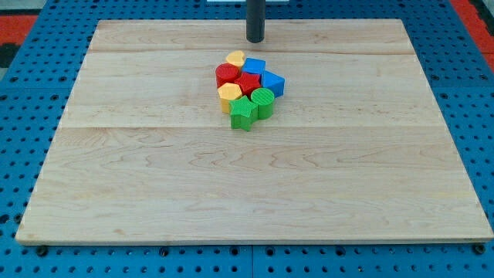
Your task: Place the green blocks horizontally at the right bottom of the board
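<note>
Two green blocks sit at the near side of a tight cluster in the upper middle of the wooden board [255, 193]: a green star-shaped block [243, 113] and a green round block [263, 101] just to its right, touching. My tip [255, 39] is at the view's top, above the cluster, apart from every block. It stands a short way beyond the yellow heart-shaped block [235, 59].
The cluster also holds a red round block [227, 75], a red star-shaped block [247, 83], a yellow block [229, 95], a blue cube [254, 67] and a blue block [272, 83]. Blue pegboard [31, 85] surrounds the board.
</note>
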